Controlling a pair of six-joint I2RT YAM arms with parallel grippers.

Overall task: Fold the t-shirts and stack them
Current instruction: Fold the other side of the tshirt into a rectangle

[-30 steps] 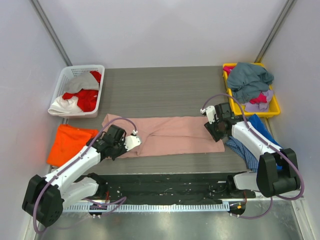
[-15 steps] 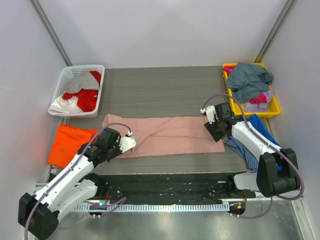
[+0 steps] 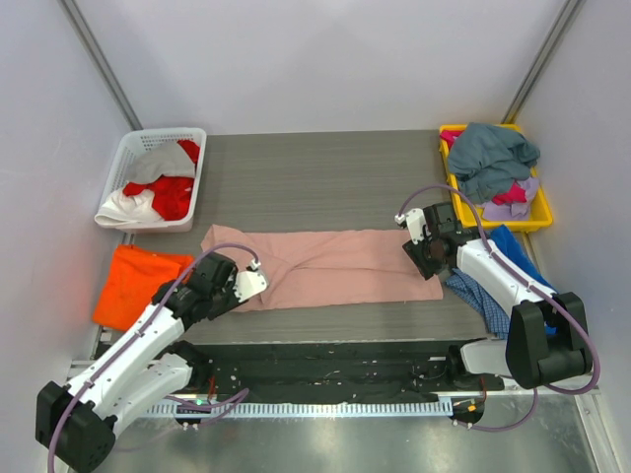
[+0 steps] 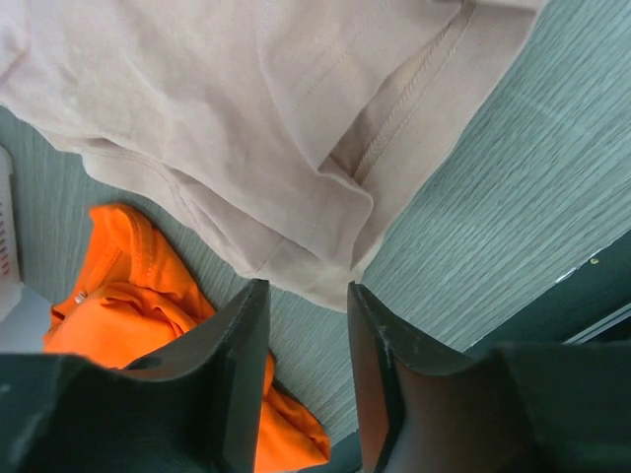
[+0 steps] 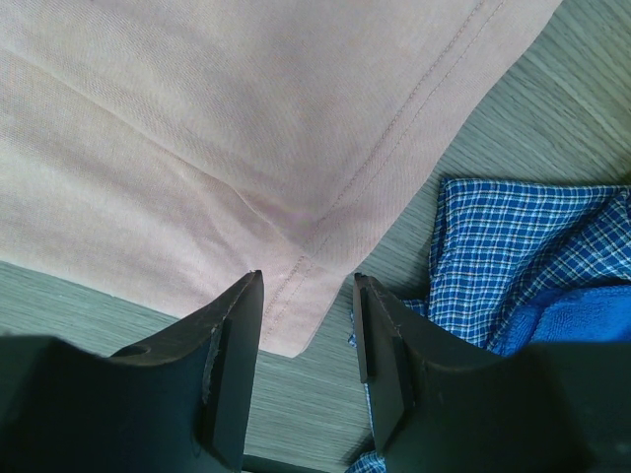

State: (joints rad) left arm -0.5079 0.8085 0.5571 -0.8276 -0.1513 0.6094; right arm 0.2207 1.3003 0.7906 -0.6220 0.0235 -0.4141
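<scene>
A dusty-pink t-shirt [image 3: 325, 264] lies folded into a long strip across the table's middle. My left gripper [image 3: 240, 288] is open and empty just off the strip's near left corner [image 4: 306, 281]. An orange t-shirt [image 3: 138, 282] lies folded to the left; it also shows in the left wrist view [image 4: 128, 305]. My right gripper [image 3: 426, 254] is open and empty above the strip's near right corner [image 5: 286, 325]. More shirts lie in the white basket [image 3: 133, 148] and the yellow bin [image 3: 540, 212].
A blue checked cloth [image 3: 490, 281] lies right of the pink strip, close under my right arm; it also shows in the right wrist view [image 5: 513, 236]. A dark rail runs along the table's near edge [image 3: 325, 360]. Grey walls stand on both sides.
My left gripper has drawn back toward the near left, off the pink strip to just past its corner. The right arm has not moved.
</scene>
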